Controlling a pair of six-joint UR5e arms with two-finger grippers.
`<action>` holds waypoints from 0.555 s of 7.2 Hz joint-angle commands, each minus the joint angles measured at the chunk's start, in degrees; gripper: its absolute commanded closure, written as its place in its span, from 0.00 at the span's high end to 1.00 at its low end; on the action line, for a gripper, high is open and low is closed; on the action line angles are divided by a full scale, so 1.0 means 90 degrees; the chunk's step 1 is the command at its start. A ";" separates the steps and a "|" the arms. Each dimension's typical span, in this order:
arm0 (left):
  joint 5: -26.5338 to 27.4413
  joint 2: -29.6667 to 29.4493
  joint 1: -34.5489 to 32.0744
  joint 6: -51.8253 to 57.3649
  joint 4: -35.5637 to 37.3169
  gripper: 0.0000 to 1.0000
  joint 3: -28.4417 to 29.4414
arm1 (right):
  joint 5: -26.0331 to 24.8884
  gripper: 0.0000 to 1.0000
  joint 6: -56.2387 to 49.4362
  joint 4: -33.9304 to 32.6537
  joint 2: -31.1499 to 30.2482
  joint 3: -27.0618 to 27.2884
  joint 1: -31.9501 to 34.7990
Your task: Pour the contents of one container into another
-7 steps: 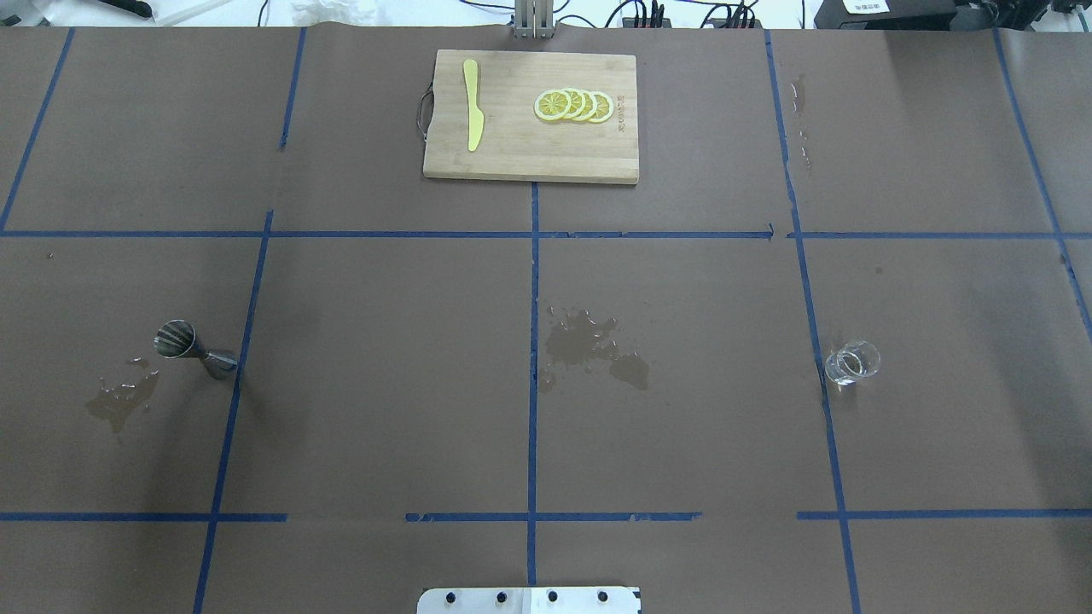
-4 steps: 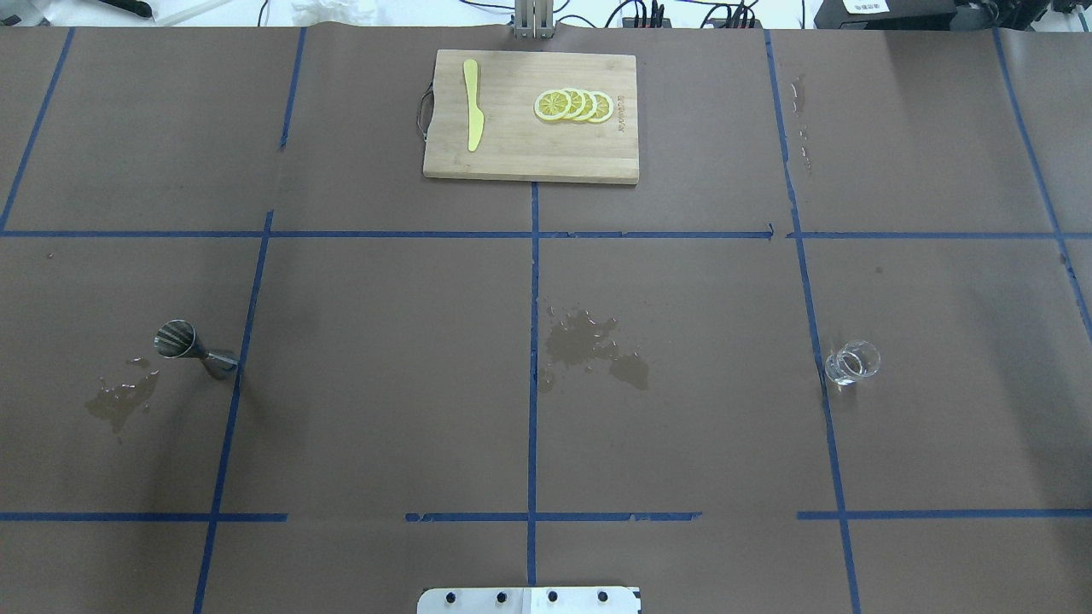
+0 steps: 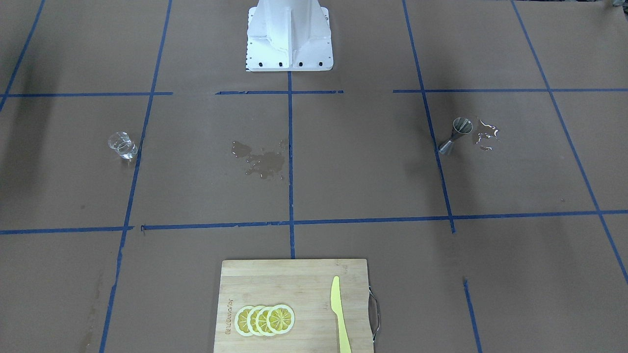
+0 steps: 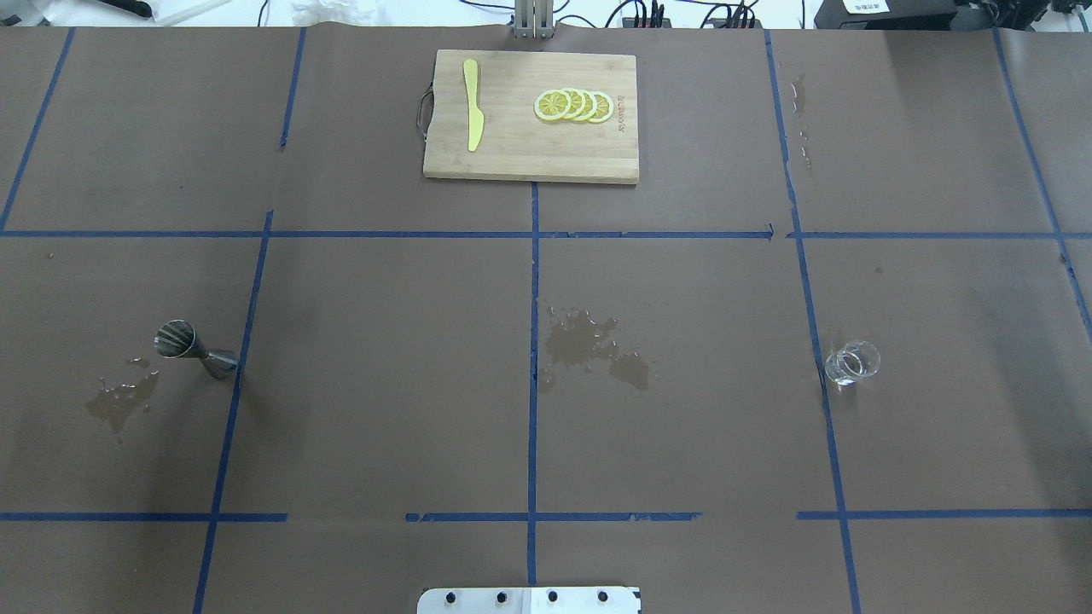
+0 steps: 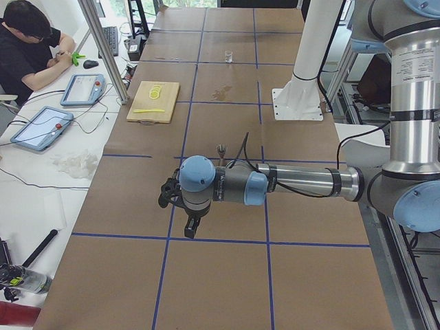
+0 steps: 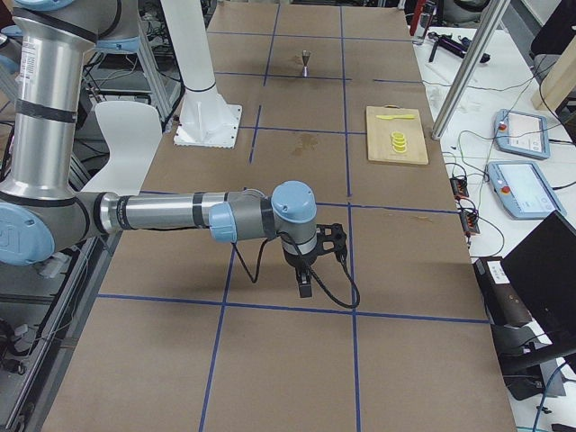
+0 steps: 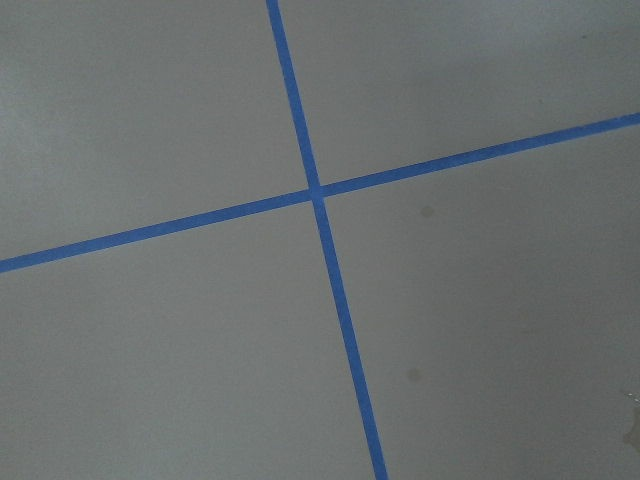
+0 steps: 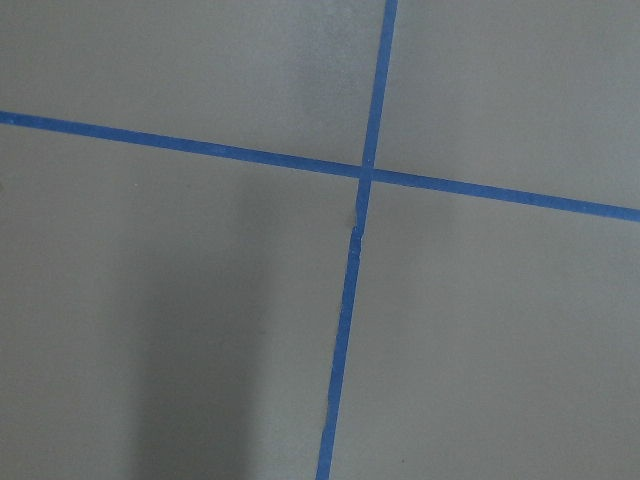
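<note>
The clear glass beaker (image 4: 851,362) stands upright on the table's right side, also seen in the front-facing view as the beaker (image 3: 122,145). The steel jigger (image 4: 192,348) stands upright on the left side, next to a blue tape line; the front-facing view shows the jigger (image 3: 456,135) too. My left gripper (image 5: 190,223) hangs high over the brown paper, outward of the jigger and apart from it. My right gripper (image 6: 305,284) hangs over the paper at the table's other end. Both show only in side views, so I cannot tell whether either is open or shut. The wrist views show only paper and tape.
A wooden cutting board (image 4: 512,145) with lemon slices (image 4: 573,105) and a yellow knife (image 4: 472,105) lies at the far middle. Wet patches (image 4: 593,345) mark the centre, and a puddle (image 4: 119,399) lies beside the jigger. A person (image 5: 27,41) sits beyond the far edge.
</note>
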 commanded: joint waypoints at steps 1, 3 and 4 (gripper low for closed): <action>-0.0030 -0.0069 -0.0001 -0.0027 -0.0018 1.00 0.0063 | 0.0033 1.00 0.0003 0.0098 0.0003 -0.0052 0.0000; -0.0049 -0.0079 -0.0011 0.0002 -0.0183 1.00 0.0054 | 0.0053 1.00 -0.0017 0.0098 -0.0016 -0.0052 0.0000; -0.0078 -0.0157 -0.0001 0.0031 -0.0745 1.00 0.0151 | 0.0053 1.00 -0.0007 0.0098 -0.0036 -0.0052 0.0000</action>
